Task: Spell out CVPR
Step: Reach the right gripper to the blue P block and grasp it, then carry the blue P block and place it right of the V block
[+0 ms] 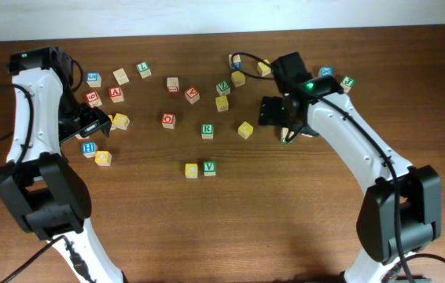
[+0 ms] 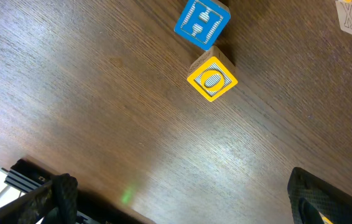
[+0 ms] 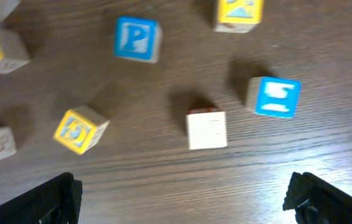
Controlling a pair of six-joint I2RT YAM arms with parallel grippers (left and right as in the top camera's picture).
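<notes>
Lettered wooden blocks lie scattered on the brown table point(image 1: 285, 204). A yellow block point(image 1: 191, 170) and a green V block point(image 1: 209, 167) sit side by side at the centre front. A green R block point(image 1: 207, 130) lies behind them. A blue P block point(image 3: 137, 38) shows in the right wrist view. My right gripper point(image 1: 279, 115) point(image 3: 182, 193) is open and empty, above bare wood, with a white-faced block point(image 3: 207, 129) just ahead. My left gripper point(image 1: 95, 120) point(image 2: 182, 199) is open and empty, near a blue H block point(image 2: 202, 23) and a yellow O block point(image 2: 212, 79).
More blocks spread across the back of the table, among them a red one point(image 1: 168, 120), a yellow one point(image 1: 244, 130) and a blue one point(image 3: 275, 96). The blue H block point(image 1: 89, 148) and yellow O block point(image 1: 103, 158) lie at the left. A black cable point(image 1: 246, 56) runs at the back.
</notes>
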